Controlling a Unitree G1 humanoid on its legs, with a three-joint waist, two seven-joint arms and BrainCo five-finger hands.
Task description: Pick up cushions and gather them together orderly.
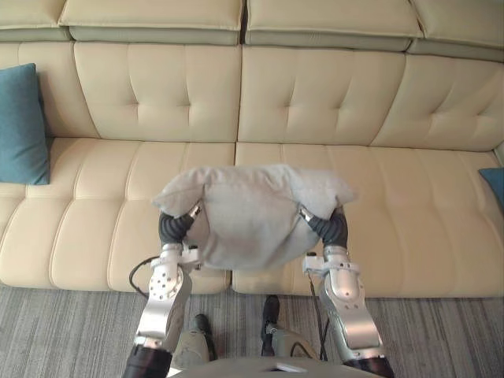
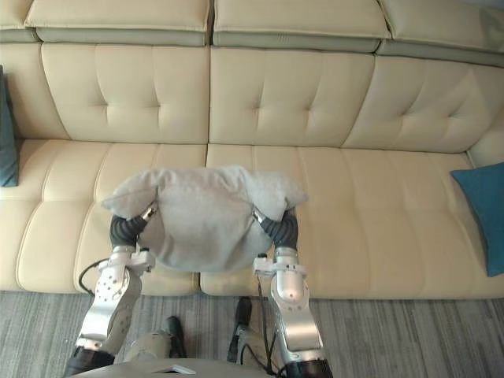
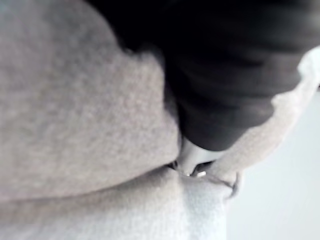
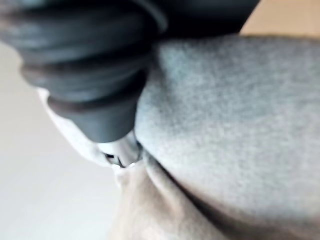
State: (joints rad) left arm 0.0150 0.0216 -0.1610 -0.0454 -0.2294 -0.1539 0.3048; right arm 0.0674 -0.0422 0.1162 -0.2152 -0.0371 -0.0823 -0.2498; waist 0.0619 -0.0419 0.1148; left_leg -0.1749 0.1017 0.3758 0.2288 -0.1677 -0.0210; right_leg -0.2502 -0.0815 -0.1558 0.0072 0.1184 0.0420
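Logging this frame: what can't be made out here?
Grip of the left hand and right hand: buried in the grey cushion, eye and wrist views alike.
Left teal cushion: cut off by the left eye view's edge.
Right teal cushion: cut off by the right eye view's edge.
Sofa seat beneath the grey cushion: hidden by it.

A cream tufted sofa (image 1: 409, 205) stands on grey carpet (image 1: 71, 331). A teal cushion (image 1: 20, 126) stands upright on the seat at the sofa's left end, leaning against the backrest. Another teal cushion (image 2: 482, 216) sits on the seat at the right end, well apart from the first.
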